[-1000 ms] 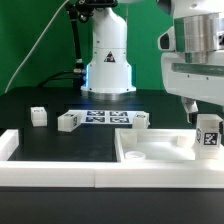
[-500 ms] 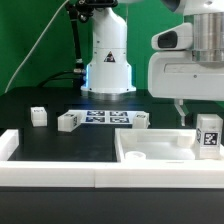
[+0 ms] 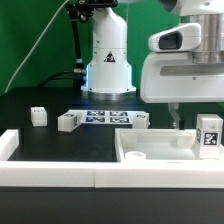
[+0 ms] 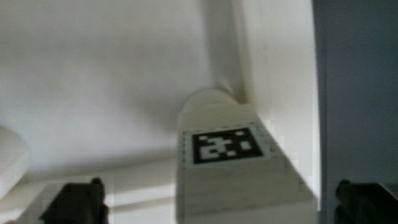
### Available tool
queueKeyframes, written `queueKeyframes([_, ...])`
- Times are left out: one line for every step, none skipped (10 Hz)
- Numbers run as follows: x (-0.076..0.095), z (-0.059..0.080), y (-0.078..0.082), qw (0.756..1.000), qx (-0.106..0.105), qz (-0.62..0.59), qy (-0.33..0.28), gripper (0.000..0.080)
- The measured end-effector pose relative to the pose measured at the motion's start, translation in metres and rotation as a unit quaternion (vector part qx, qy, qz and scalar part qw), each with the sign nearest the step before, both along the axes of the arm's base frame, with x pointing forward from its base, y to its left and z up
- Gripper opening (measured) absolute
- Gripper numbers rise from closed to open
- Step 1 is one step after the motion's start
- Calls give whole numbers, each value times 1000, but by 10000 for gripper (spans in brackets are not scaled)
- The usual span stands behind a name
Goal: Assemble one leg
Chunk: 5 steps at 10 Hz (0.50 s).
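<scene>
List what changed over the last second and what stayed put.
The gripper and arm head shifted toward the exterior view's left, turning but still astride the upright leg standing at the white panel's corner. In the wrist view the leg stands free between the open fingers, so it is not held. Unchanged: the leg itself, the panel, the three loose legs and the marker board.

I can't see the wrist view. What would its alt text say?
A white leg bearing a black-and-white square tag stands on a white panel, seen from above. The dark tips of the gripper sit open on either side of it.
</scene>
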<state>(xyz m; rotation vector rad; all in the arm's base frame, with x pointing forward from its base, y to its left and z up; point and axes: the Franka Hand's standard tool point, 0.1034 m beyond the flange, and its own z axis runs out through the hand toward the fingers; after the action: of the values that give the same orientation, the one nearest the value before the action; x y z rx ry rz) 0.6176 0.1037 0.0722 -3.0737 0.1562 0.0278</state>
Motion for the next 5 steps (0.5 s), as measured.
queueKeyframes([1, 0, -1, 1000, 0, 2, -1, 649])
queueKeyframes([1, 0, 0, 1000, 0, 2, 0, 649])
queueKeyframes([1, 0, 0, 1000, 0, 2, 0, 524])
queueKeyframes([1, 0, 0, 1000, 0, 1, 0, 342])
queueKeyframes([1, 0, 0, 1000, 0, -15, 1, 288])
